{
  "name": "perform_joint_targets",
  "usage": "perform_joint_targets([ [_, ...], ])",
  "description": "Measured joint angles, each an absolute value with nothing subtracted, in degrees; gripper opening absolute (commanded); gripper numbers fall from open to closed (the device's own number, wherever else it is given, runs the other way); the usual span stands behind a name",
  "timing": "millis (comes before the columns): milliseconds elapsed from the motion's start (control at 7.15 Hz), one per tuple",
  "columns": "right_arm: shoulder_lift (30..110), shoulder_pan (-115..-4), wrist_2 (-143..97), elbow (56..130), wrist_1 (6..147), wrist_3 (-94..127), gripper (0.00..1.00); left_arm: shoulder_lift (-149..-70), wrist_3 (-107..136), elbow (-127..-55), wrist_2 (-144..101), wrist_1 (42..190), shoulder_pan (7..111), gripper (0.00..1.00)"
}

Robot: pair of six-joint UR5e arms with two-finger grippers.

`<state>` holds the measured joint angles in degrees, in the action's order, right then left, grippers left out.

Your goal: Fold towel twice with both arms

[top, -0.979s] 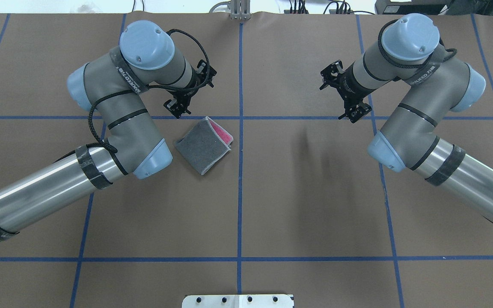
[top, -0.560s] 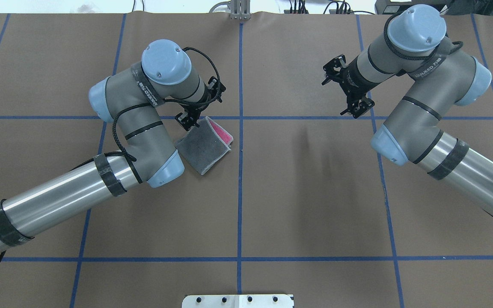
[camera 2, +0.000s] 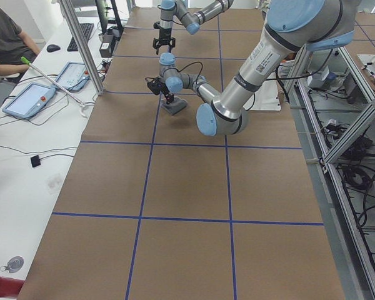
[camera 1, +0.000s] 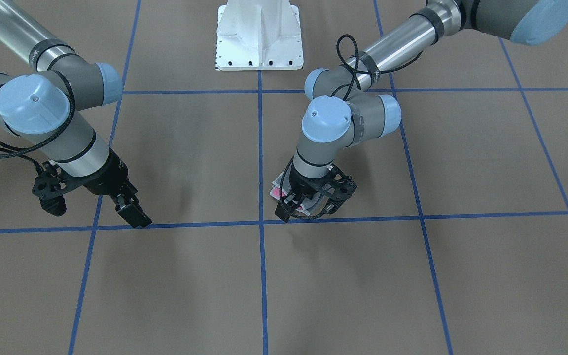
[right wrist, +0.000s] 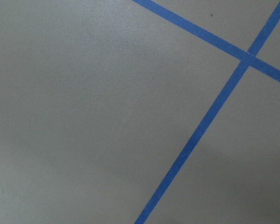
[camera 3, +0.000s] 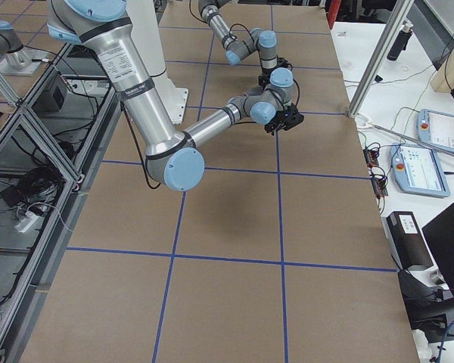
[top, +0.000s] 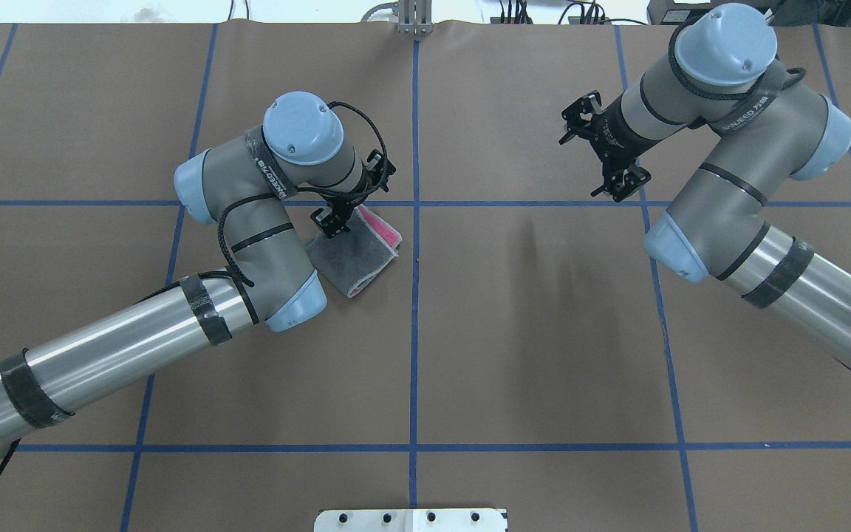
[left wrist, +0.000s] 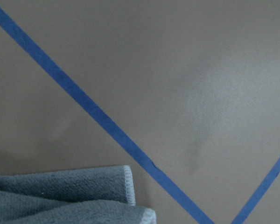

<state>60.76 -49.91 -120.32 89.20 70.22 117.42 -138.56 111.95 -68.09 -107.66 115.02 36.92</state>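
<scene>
The towel (top: 360, 255) lies folded on the brown table, just left of the centre line. Its dark grey face is up and a pink strip (top: 383, 226) shows along its far right edge. My left gripper (top: 329, 222) hovers over the towel's far corner with its jaws apart, holding nothing. From the front, my left gripper (camera 1: 291, 209) covers most of the towel (camera 1: 276, 191). The left wrist view shows a grey stitched corner of the towel (left wrist: 60, 196). My right gripper (top: 620, 185) is open and empty, far to the right over bare table.
Blue tape lines (top: 415, 295) divide the brown table cover into squares. The white bolted pedestal (camera 1: 259, 39) stands at the robot's side of the table. Operator desks with tablets (camera 2: 31, 100) lie beyond the far edge.
My left arm has swung right and toward the towel, bringing its gripper from beside the towel to over its far corner. My right arm has barely moved.
</scene>
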Motion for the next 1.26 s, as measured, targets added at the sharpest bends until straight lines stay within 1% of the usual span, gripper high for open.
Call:
perform_joint_targets([
  [140, 60.79, -49.92, -120.32, 89.2, 70.22, 117.42, 1.0, -139.19, 111.56, -66.72, -107.61, 116.25, 37.59, 1.0],
  [560, 60.98, -49.85, -120.32, 89.08, 70.21, 117.42, 1.0, -140.92, 111.14, -65.91, -107.58, 117.11, 39.24, 1.0],
  [1259, 61.01, -49.75, -120.32, 88.16, 70.05, 117.29, 1.0, -142.46, 110.52, -62.58, -107.58, 117.38, 39.57, 1.0],
])
